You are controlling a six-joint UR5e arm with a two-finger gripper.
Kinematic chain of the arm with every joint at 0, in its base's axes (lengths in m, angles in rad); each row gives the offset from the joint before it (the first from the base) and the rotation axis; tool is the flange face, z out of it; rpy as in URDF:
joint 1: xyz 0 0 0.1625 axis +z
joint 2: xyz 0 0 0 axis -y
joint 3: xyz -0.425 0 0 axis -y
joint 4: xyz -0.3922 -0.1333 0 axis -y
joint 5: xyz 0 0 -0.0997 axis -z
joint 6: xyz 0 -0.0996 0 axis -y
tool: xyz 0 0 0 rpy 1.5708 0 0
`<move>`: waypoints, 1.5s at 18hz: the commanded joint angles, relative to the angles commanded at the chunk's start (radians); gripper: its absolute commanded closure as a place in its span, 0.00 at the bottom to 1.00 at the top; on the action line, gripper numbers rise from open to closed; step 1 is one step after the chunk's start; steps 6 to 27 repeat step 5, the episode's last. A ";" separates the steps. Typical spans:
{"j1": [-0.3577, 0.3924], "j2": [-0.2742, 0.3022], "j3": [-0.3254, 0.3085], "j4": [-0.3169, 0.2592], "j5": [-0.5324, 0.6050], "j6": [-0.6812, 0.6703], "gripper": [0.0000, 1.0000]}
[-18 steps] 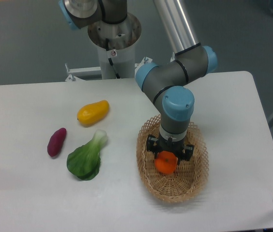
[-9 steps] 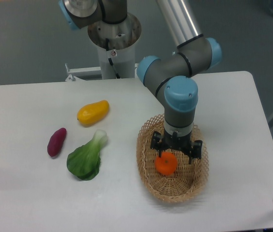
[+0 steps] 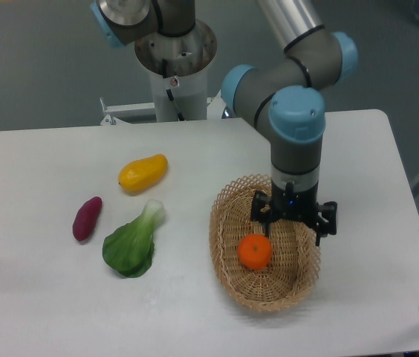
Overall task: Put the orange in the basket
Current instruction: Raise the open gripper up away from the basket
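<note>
The orange [image 3: 255,251] lies in the basket [image 3: 229,277], lower right of frame; the hand [image 3: 293,221] hangs released above. It looks light, firm, smooth and prone to roll, so any regrasp should pinch across its widest middle.

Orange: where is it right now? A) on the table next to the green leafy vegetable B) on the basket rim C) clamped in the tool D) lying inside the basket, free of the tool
D: the orange lies inside the basket, with the open tool raised and clear of it.
</note>
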 joint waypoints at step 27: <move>0.021 0.019 0.026 -0.051 0.000 0.040 0.00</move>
